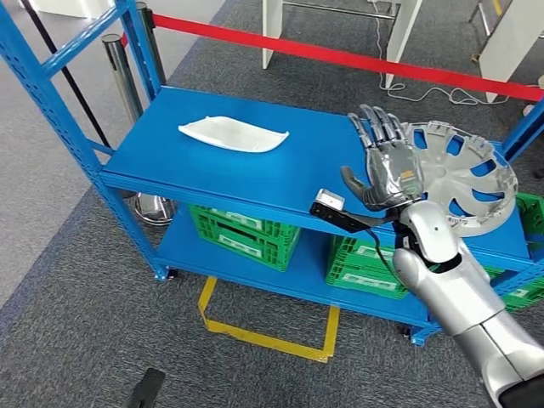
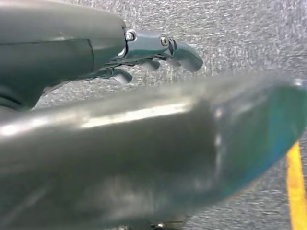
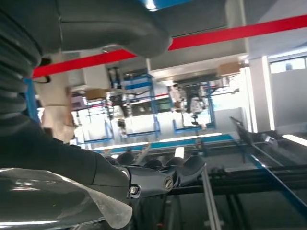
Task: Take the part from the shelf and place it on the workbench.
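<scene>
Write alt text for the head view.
The robot's right hand, fingers spread, hovers over a blue metal shelf beside a round silver wheel cover. A flat white plastic part lies farther left; green crates sit below.

Silver, glossy right arm (image 1: 472, 310), black cable trailing along its wrist. Right hand (image 1: 385, 166) is grey metal with dark segmented fingers (image 1: 378, 127). Small screws glint on the left hand (image 2: 159, 50).
</scene>
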`<action>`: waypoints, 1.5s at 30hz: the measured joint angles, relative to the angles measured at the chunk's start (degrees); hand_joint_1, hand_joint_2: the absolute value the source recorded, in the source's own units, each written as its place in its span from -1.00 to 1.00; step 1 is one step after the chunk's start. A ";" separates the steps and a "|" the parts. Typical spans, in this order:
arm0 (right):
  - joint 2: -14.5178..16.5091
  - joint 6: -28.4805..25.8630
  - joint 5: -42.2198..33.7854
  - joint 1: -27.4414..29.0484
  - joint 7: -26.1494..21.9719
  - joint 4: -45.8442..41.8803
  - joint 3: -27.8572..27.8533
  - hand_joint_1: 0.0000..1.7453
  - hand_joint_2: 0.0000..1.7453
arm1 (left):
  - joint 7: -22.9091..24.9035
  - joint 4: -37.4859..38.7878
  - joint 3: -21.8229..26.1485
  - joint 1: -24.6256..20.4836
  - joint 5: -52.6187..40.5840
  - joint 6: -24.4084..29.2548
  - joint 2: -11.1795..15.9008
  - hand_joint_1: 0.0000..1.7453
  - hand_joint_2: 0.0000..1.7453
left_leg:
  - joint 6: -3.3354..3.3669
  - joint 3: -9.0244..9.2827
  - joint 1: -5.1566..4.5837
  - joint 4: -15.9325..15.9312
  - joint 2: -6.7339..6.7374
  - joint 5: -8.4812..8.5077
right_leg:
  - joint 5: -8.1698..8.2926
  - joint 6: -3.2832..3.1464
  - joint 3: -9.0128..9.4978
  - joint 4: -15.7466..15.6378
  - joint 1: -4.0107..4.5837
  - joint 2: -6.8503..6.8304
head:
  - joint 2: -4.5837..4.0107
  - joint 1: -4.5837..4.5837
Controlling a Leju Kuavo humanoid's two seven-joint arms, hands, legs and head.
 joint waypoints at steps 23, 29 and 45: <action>4.03 -0.01 7.00 6.64 5.59 4.92 -12.23 -1.00 0.00 | 0.70 0.02 0.01 -0.06 -0.80 -2.66 0.12 -1.00 -1.00 | -1.52 -6.31 -0.57 12.91 -0.03 -4.19 | 0.64 -4.10 0.50 -0.60 2.06 0.04 | 0.00 -0.31; 4.55 0.10 7.74 6.74 6.02 5.06 -13.39 -1.00 1.00 | 0.81 0.02 -0.04 -0.34 -1.39 -3.12 0.11 -1.00 -1.00 | -0.18 -0.27 -0.84 -0.67 0.19 0.70 | 0.55 -2.39 0.53 -0.71 2.04 0.10 | 0.00 -0.23; 4.78 2.12 3.65 6.82 3.86 5.52 -17.74 -1.00 -1.00 | 1.63 0.02 -0.11 -0.83 -1.90 -1.72 -0.04 -1.00 -1.00 | 0.43 0.13 -1.07 -1.04 -0.23 0.56 | 1.40 -2.39 -0.41 -0.75 2.05 0.52 | 0.00 0.03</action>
